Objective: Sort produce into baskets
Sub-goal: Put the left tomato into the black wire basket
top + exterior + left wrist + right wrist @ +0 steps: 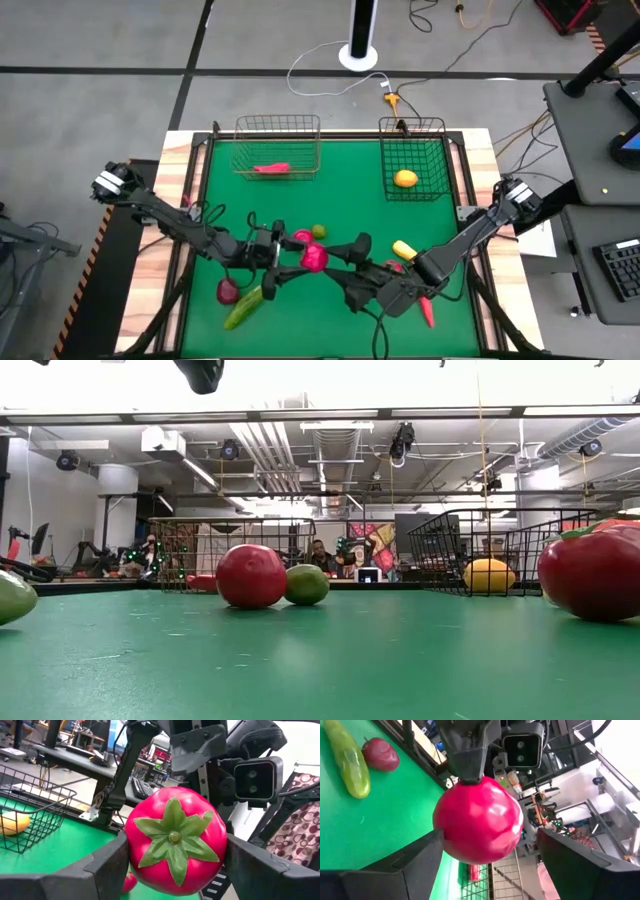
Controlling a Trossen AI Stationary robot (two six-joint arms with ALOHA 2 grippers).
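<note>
Produce is scattered over the green tabletop [330, 205]. At its centre a pink tomato [314, 258] is held up between both arms. The left pincer [172, 865] grips it, one finger [107, 862] pressed against each side, its green leafy top facing the camera. The right pincer [487, 857] stands spread around the same tomato, its fingers [415, 857] clear of the fruit. A cucumber [243, 307] and a dark-red fruit [228, 291] lie near the front. A lemon [405, 179] sits in the black basket [412, 158], a red piece [271, 168] in the tan basket [277, 145].
</note>
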